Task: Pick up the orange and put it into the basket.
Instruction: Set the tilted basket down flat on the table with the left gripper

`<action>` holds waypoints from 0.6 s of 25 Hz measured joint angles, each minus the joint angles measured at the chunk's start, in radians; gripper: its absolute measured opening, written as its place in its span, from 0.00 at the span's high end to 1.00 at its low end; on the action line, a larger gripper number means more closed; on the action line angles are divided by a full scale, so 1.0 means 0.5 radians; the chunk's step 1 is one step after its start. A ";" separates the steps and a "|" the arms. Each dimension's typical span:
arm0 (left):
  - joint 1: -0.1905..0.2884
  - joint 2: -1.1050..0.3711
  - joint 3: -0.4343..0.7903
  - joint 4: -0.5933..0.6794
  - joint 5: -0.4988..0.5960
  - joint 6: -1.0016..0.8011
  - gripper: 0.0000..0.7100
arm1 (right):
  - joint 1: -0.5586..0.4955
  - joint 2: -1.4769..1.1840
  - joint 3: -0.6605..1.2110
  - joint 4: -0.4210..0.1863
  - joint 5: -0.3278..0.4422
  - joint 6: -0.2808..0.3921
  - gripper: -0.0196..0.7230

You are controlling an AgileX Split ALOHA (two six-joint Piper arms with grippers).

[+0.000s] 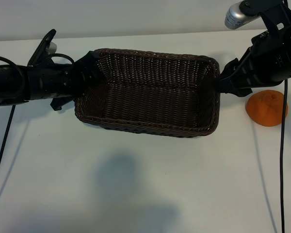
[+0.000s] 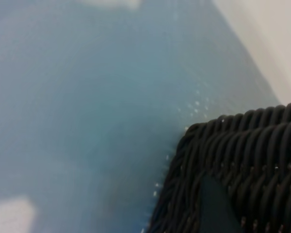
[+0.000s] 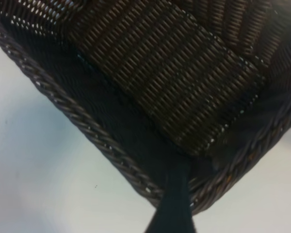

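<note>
The basket (image 1: 150,92), sitting mid-table, is being gripped on its short rims by the left gripper (image 1: 87,73) and the right gripper (image 1: 222,80). The orange (image 1: 266,108) is lying outside, near the right edge.

left arm (image 1: 34,80): matte black, tubular, bulky joint
right arm (image 1: 269,58): black housings, small white label markings
cables (image 1: 282,160): thin black leads trailing from both arms
silver cylinder (image 1: 236,15): atop right arm
</note>
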 joint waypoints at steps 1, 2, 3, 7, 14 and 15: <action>0.000 0.000 0.000 0.000 0.000 -0.012 0.41 | 0.000 0.000 0.000 0.000 0.002 0.000 0.17; 0.000 0.000 0.000 0.000 0.000 -0.024 0.41 | 0.000 0.000 0.000 0.000 0.002 0.000 0.17; 0.000 0.000 0.000 0.000 0.004 -0.028 0.41 | 0.000 0.000 0.000 0.000 0.002 0.000 0.17; 0.000 0.000 0.000 0.011 0.051 -0.029 0.41 | 0.000 0.000 0.000 0.000 0.002 0.000 0.17; 0.000 0.000 0.000 0.006 0.194 -0.024 0.11 | 0.000 0.000 0.000 -0.004 0.006 0.000 0.17; 0.000 0.000 0.000 0.010 0.206 -0.024 0.09 | 0.000 0.000 0.000 -0.007 0.006 0.000 0.17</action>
